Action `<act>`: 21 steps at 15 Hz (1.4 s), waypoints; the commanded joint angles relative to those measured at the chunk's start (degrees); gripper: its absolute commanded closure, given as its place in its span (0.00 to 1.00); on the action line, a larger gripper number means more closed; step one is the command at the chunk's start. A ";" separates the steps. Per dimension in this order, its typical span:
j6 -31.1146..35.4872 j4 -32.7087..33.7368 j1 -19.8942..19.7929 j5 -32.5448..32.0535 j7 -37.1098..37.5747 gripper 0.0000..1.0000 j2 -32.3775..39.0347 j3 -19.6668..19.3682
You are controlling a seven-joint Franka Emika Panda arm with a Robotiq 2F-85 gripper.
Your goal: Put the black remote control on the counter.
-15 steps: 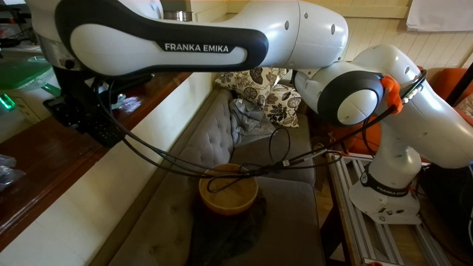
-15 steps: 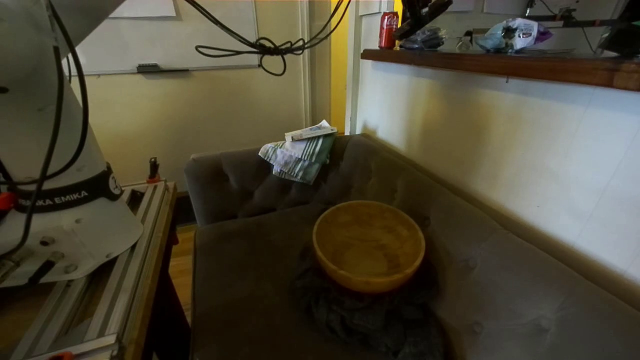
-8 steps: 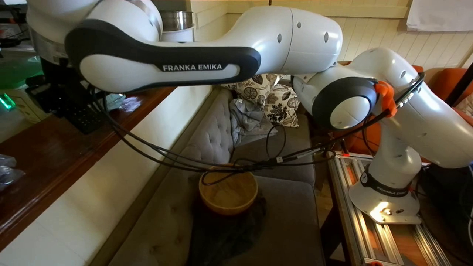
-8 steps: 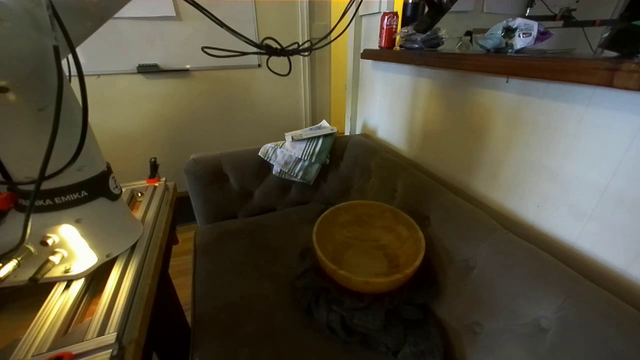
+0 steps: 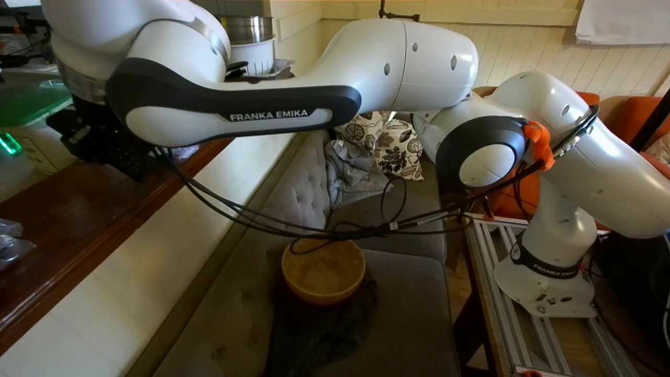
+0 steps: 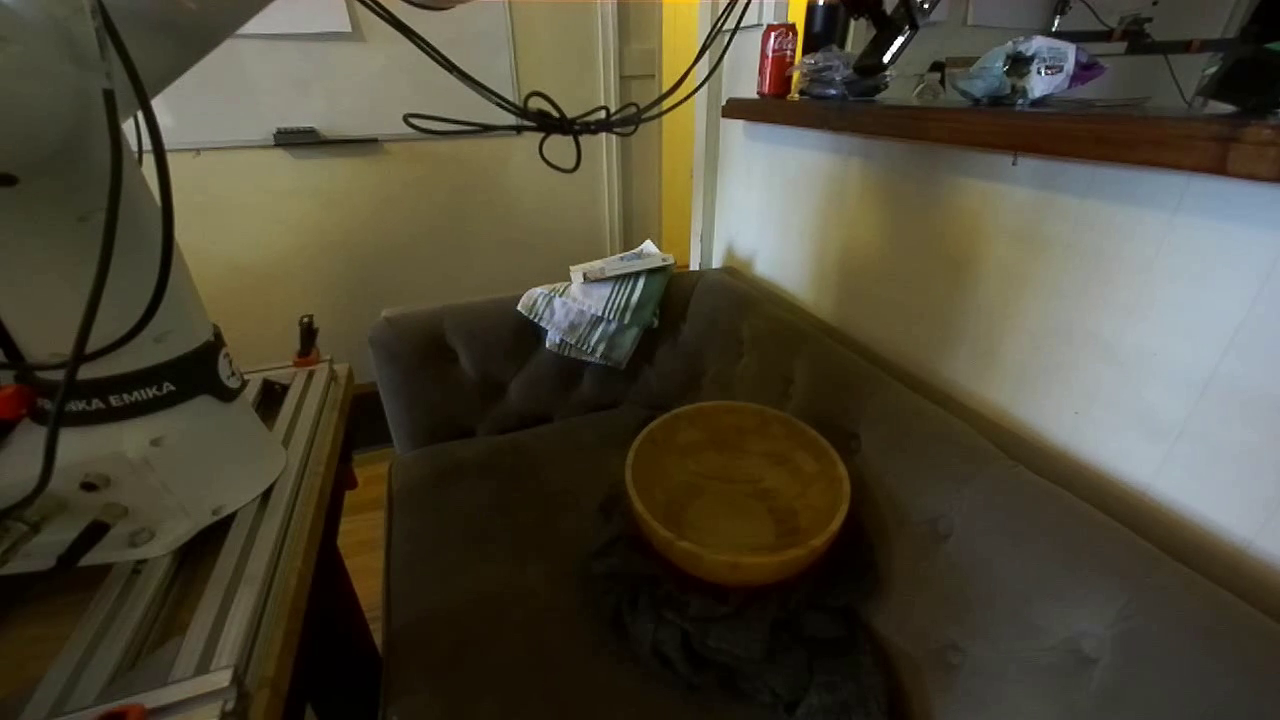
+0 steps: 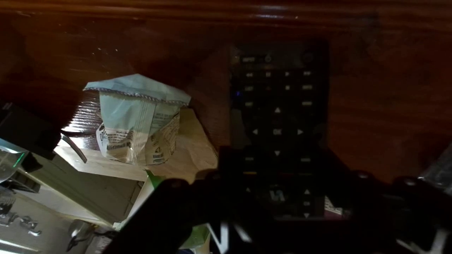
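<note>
The black remote control (image 7: 277, 116) fills the middle of the wrist view, buttons facing the camera. My gripper (image 7: 277, 165) is shut on its lower half, a dark finger along each side. Behind it spreads the reddish-brown counter (image 7: 381, 88); I cannot tell whether the remote touches it. In an exterior view the remote (image 5: 131, 163) slants down from the dark gripper over the counter (image 5: 68, 225), near the front edge. In an exterior view gripper and remote show only as a dark shape at the top, above the counter (image 6: 1000, 125).
A pale snack pouch (image 7: 137, 120) lies beside the remote on the counter. Also there are a green-lidded box (image 5: 31, 104), clear plastic (image 5: 13, 243) and a red can (image 6: 776, 60). Below, a wooden bowl (image 6: 738, 490) sits on the grey sofa (image 6: 500, 540). Cables (image 5: 366, 230) hang from the arm.
The arm has come lower, and the gripper has carried the remote further over the counter, away from the sofa edge. The hanging cables shifted with it. Bowl and sofa have not moved.
</note>
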 commanded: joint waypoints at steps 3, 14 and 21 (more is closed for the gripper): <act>0.35 -0.05 0.68 -1.51 -1.84 0.64 0.92 -1.09; 1.00 1.17 0.82 0.16 -0.17 0.64 3.54 -0.92; 0.80 1.51 2.13 -0.48 2.54 0.47 4.18 -1.54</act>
